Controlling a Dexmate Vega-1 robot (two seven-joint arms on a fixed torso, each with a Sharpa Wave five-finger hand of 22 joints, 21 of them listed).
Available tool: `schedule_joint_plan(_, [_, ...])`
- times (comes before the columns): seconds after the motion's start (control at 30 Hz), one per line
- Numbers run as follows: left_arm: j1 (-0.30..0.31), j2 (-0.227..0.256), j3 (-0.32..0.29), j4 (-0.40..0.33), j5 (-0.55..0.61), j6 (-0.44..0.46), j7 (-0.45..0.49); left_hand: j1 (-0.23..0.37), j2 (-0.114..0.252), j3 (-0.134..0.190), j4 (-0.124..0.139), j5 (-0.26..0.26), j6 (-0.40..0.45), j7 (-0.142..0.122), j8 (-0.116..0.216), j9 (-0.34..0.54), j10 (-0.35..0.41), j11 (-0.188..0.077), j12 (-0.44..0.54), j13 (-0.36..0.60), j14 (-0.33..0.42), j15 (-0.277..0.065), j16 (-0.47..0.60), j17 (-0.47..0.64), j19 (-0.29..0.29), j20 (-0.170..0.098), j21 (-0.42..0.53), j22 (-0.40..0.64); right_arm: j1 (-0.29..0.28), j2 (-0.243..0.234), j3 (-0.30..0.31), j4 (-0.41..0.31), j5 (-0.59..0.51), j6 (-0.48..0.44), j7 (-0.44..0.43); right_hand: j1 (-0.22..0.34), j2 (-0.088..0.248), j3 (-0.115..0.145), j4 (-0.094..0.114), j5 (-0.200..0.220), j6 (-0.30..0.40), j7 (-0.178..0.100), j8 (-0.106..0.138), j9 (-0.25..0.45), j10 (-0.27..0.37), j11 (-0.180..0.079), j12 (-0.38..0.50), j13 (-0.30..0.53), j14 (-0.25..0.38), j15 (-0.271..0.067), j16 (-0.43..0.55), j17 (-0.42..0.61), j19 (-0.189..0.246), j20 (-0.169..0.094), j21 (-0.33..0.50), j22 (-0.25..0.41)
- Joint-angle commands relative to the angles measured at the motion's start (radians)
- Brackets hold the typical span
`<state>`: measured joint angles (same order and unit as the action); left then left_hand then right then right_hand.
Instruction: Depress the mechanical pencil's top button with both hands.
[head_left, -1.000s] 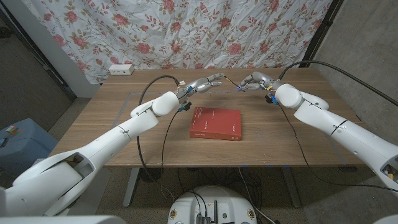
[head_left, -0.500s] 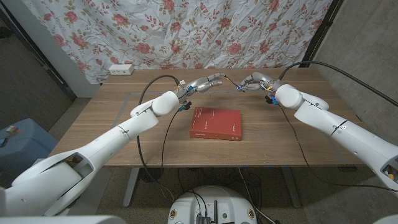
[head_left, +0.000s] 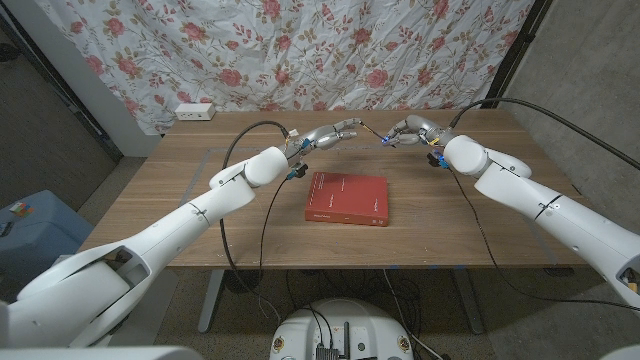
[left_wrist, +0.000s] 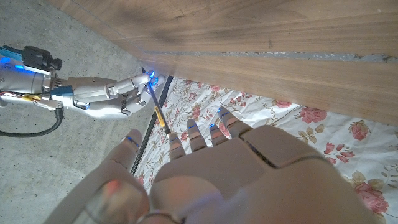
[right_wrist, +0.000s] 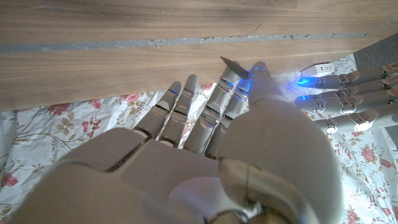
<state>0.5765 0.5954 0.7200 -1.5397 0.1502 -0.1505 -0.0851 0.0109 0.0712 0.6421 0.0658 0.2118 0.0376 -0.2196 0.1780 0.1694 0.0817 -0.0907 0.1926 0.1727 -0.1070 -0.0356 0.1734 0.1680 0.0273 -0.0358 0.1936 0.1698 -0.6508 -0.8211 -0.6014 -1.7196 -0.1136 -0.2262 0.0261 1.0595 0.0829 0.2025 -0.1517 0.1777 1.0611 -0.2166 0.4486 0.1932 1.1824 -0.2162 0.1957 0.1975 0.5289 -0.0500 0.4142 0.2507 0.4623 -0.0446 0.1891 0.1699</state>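
Note:
The mechanical pencil (head_left: 371, 132) is a thin dark rod held in the air over the far part of the table (head_left: 200, 230), spanning the gap between both hands. My left hand (head_left: 335, 133) is open near one end, not holding it; the pencil (left_wrist: 159, 113) runs from near my left hand (left_wrist: 211, 174) to my right hand (left_wrist: 102, 96). My right hand (head_left: 408, 129) pinches the other end between thumb and finger. A short grey end of the pencil (right_wrist: 232, 63) sticks out past my right hand (right_wrist: 205, 155). The left hand's fingers (right_wrist: 345, 99) show beside it.
A red book (head_left: 347, 198) lies on the table nearer than the hands. A white power strip (head_left: 195, 111) sits at the far left edge. Black cables (head_left: 245, 150) hang along the left arm. A floral cloth (head_left: 300, 50) hangs behind the table.

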Motion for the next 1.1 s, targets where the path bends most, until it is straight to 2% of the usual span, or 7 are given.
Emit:
schedule_joint_plan(0.03, [0.002,-0.001,0.005,-0.003,0.003,0.002,-0.003,0.01,0.076,0.008,0.0,0.0,0.011,-0.004,0.007,0.004,-0.001,0.0,0.0,0.002,0.007,-0.061,0.001,0.0,0.002,-0.021,0.0,0.003,-0.016,-0.006,0.009,-0.029,0.005,-0.003,-0.01,0.003,0.007,-0.001,-0.002,-0.001,0.011,-0.003,0.004,0.005,0.012,-0.002,0.002,0.004,-0.004,-0.153,0.005,0.001,0.004,-0.039,0.009,0.003])
schedule_joint_plan(0.33, [0.001,-0.007,0.007,0.001,0.006,-0.004,0.004,0.009,0.076,0.009,0.001,0.0,0.015,-0.004,0.007,0.004,-0.001,0.001,0.0,0.002,0.007,-0.06,0.001,0.0,0.001,-0.019,-0.001,0.003,-0.021,-0.008,0.01,-0.04,-0.002,-0.014,-0.016,0.004,0.008,-0.002,-0.001,-0.001,0.012,-0.002,0.003,0.005,0.013,-0.002,0.002,0.004,-0.003,-0.153,0.006,0.001,0.004,-0.037,0.009,0.003])
schedule_joint_plan(1.1, [0.025,0.021,-0.016,-0.072,0.015,0.041,0.019,0.01,0.077,0.013,0.0,0.0,0.02,-0.005,0.006,0.004,0.002,0.0,0.001,0.002,0.012,-0.055,0.002,0.0,0.005,-0.018,0.001,0.003,-0.018,-0.013,0.004,-0.018,-0.013,-0.021,-0.013,0.006,0.009,-0.002,-0.002,-0.001,0.015,-0.002,0.001,0.005,0.014,-0.002,0.001,0.004,-0.002,-0.154,0.009,-0.001,0.005,-0.037,0.01,0.003])
